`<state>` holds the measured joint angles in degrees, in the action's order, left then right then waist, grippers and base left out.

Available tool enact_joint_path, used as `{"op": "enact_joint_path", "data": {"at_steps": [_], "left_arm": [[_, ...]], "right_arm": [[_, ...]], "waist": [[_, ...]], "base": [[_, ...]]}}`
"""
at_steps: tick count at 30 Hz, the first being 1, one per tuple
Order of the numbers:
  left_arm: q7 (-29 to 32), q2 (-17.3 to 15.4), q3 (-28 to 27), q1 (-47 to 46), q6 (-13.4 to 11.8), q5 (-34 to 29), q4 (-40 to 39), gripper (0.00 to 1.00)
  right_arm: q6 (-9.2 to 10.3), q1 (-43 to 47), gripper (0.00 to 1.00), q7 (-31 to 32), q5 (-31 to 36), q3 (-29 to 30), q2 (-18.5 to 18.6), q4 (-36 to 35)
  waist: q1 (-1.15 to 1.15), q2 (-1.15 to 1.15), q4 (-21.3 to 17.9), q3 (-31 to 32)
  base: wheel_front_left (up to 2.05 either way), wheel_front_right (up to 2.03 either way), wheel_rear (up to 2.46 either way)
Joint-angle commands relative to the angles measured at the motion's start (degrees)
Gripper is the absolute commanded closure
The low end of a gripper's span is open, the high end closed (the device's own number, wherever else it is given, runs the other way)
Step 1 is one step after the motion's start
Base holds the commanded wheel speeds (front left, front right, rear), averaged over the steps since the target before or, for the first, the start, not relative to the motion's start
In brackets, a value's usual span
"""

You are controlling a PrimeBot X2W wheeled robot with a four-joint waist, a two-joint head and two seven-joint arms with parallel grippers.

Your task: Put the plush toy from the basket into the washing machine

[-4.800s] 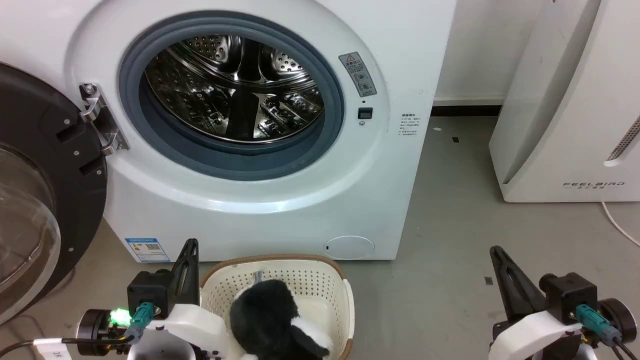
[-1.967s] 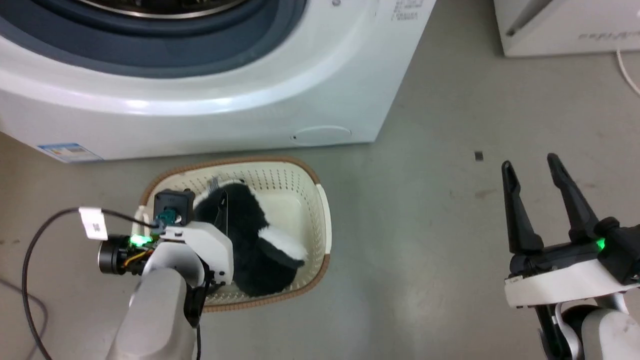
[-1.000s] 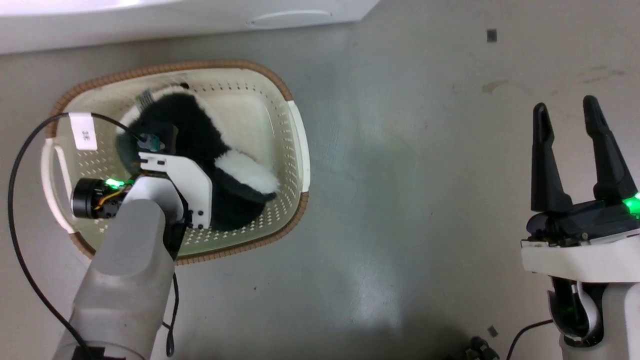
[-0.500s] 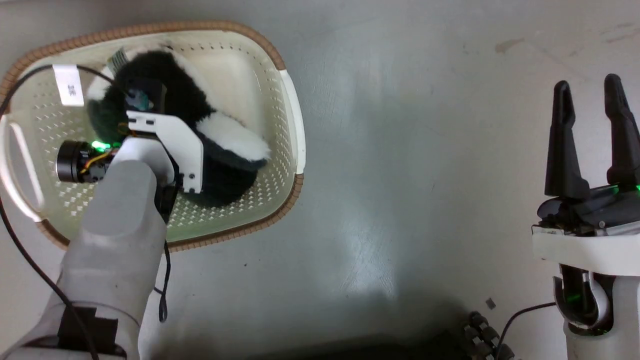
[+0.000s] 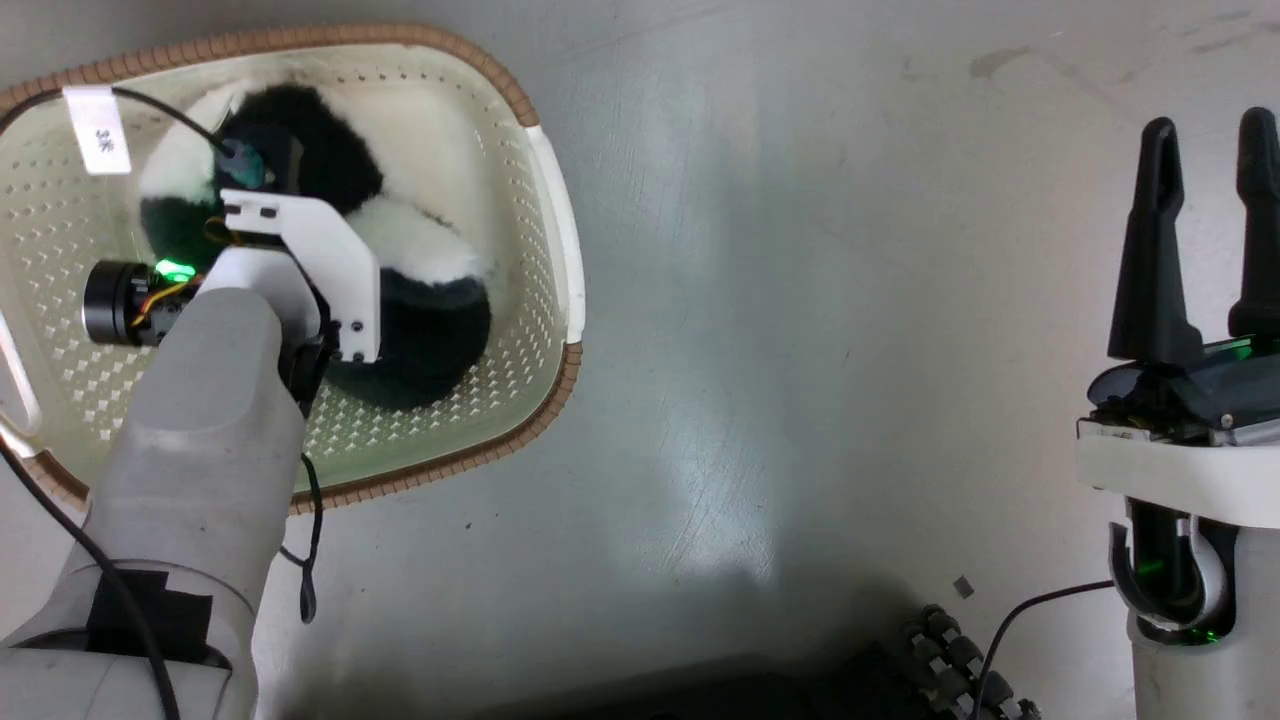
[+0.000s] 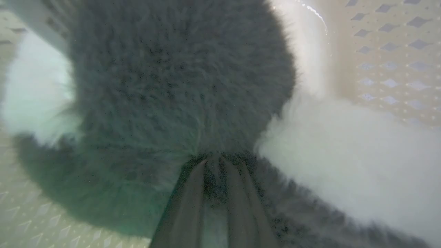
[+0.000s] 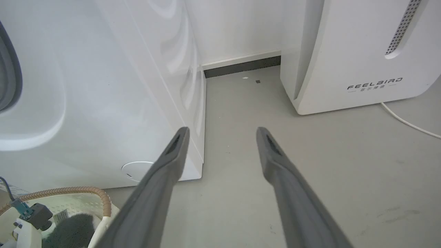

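At the upper left of the head view, the plush toy (image 5: 430, 325) lies inside the basket (image 5: 548, 210), which stands on the floor (image 5: 800, 350). The left gripper (image 6: 213, 160) reaches down into the basket. At the bottom centre of the left wrist view its two fingers are drawn close together, tips sunk in the black fur with a tuft between them, so it looks clamped on the toy. Nothing shows the toy raised off the basket's bottom. The right gripper (image 5: 1205, 130) stands at the right edge, fingers spread, holding nothing. The washing machine (image 7: 103, 86) shows at the left of the right wrist view, just behind the basket. By my reading the grasp is made or nearly so. The lift, the carry to the drum and the release are all left to do.
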<state>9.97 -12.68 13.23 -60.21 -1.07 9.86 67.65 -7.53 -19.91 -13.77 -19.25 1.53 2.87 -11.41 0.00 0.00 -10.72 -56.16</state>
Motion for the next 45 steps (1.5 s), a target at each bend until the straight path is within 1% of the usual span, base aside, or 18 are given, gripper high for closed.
{"op": "enact_joint_path", "data": {"at_steps": [1,4,6,9,13,19,26,33,37,41,45], "left_arm": [[0.78,-1.07,0.14,0.61,-0.03,0.64,3.62,1.0],[0.45,-1.22,0.39,0.69,0.28,1.49,5.38,1.0],[-0.83,-1.01,0.63,1.1,0.65,1.93,6.3,1.0],[-2.76,-0.23,0.69,3.41,1.36,2.49,6.3,1.0],[-5.32,1.23,0.84,6.59,2.06,3.19,6.31,1.0],[-9.41,4.13,0.85,11.13,3.81,4.63,6.31,1.0],[-16.08,6.22,1.88,16.19,5.34,5.09,6.31,1.0],[-23.27,7.48,2.25,19.45,6.41,6.01,5.24,1.0],[-24.84,7.77,2.21,20.92,5.47,5.88,1.27,1.0],[-24.94,7.45,1.23,23.39,3.63,4.88,-9.46,1.0],[-24.95,6.89,0.04,26.19,2.01,2.89,-20.0,1.0]], "right_arm": [[0.04,-1.33,0.0,-0.68,-0.54,-0.12,0.0,0.25],[0.04,-1.24,0.0,-1.04,-0.93,-0.37,0.0,1.18],[0.04,-0.91,0.0,-1.23,-0.97,-0.41,0.0,1.92],[0.04,0.21,0.0,-1.23,-0.6,-0.35,0.0,3.4],[0.04,2.14,0.0,-1.23,-0.17,0.27,0.0,5.32],[0.04,5.93,0.0,-1.23,0.86,1.48,0.0,7.71],[0.04,10.67,0.0,-1.23,1.99,2.53,0.0,9.92],[0.04,14.14,0.0,-1.23,3.02,3.44,0.0,10.49],[0.04,15.95,0.0,-1.23,3.71,3.77,0.0,10.26],[0.04,17.39,0.0,-1.23,4.26,4.08,0.0,9.73],[0.04,18.06,0.0,-1.23,4.77,3.77,0.0,9.14]], "waist": [[0.0,0.0,-0.24,0.7],[0.0,0.0,-0.58,2.3],[0.0,0.0,-0.54,4.05],[0.0,0.0,0.06,8.02],[0.0,0.0,1.53,13.73],[0.0,0.0,4.58,22.53],[0.0,0.0,7.3,32.07],[0.0,0.0,9.22,38.9],[0.0,0.0,10.24,41.86],[0.0,0.0,11.17,43.82],[0.0,0.0,11.44,44.32]], "base": [[0.0,0.0,0.0],[0.0,0.0,0.0],[0.0,0.0,0.0],[0.0,0.0,0.0],[0.0,0.0,0.0],[0.0,0.0,0.0],[0.0,0.0,0.0],[0.0,0.0,0.0],[0.0,0.0,0.0],[0.0,0.0,0.0],[0.0,0.0,0.0]]}}
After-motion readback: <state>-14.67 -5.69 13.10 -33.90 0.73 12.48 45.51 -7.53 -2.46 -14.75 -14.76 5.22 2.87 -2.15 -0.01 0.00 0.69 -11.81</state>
